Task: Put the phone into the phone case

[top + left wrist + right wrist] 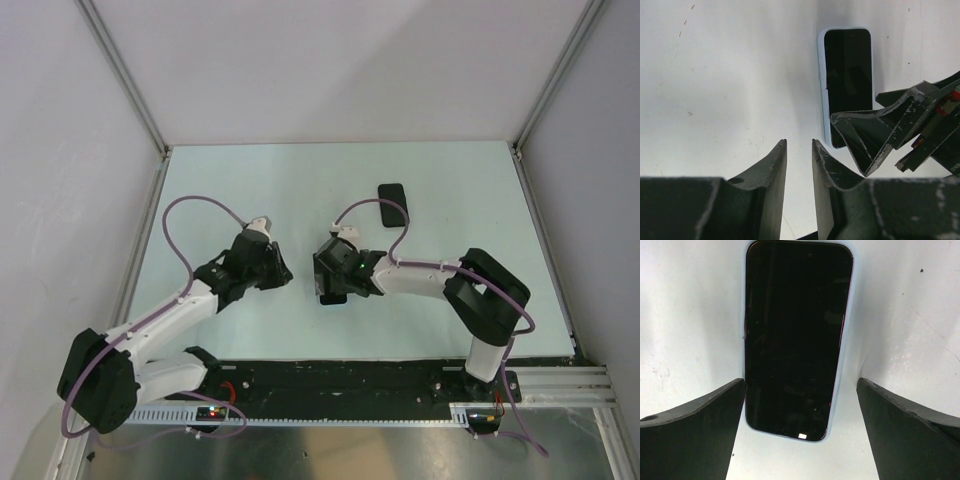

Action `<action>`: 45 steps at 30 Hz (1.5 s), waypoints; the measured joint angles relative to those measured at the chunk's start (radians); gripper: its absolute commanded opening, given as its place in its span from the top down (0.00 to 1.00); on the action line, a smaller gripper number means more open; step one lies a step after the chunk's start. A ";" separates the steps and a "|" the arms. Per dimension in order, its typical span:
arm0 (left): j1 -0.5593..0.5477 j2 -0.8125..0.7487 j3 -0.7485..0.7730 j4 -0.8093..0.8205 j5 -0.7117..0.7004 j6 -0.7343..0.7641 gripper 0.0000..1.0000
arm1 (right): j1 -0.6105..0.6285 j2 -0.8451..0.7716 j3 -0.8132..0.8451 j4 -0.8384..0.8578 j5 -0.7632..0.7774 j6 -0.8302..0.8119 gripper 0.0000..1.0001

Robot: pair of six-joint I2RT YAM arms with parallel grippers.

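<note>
A black-screened phone point(795, 335) lies flat on the table inside a pale blue case rim point(840, 405) that shows along its sides and near end. It also shows in the left wrist view point(847, 75). My right gripper point(801, 382) is open, its fingers straddling the phone's near end without touching it; in the top view it point(332, 284) is at mid-table. My left gripper point(799, 145) is empty, its jaws a narrow gap apart over bare table just left of the phone. In the top view it point(287, 272) faces the right gripper.
A second flat black rounded rectangle point(392, 204) lies farther back on the pale table point(250, 190); I cannot tell what it is. Metal frame posts and grey walls bound the table. A right finger point(875, 135) crosses the left wrist view.
</note>
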 measured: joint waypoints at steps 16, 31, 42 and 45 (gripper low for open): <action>0.002 -0.026 -0.033 -0.005 0.008 0.000 0.70 | 0.071 0.105 0.129 -0.124 0.130 0.001 0.21; 0.002 -0.031 -0.033 -0.006 0.008 0.000 0.71 | -0.032 0.112 0.149 -0.129 0.059 -0.075 0.60; 0.002 -0.032 -0.033 -0.009 0.010 0.000 0.71 | -0.306 0.254 0.350 -0.132 -0.040 -0.273 0.58; 0.002 -0.034 -0.033 -0.010 0.011 0.000 0.71 | -0.352 0.348 0.493 -0.158 -0.042 -0.318 0.54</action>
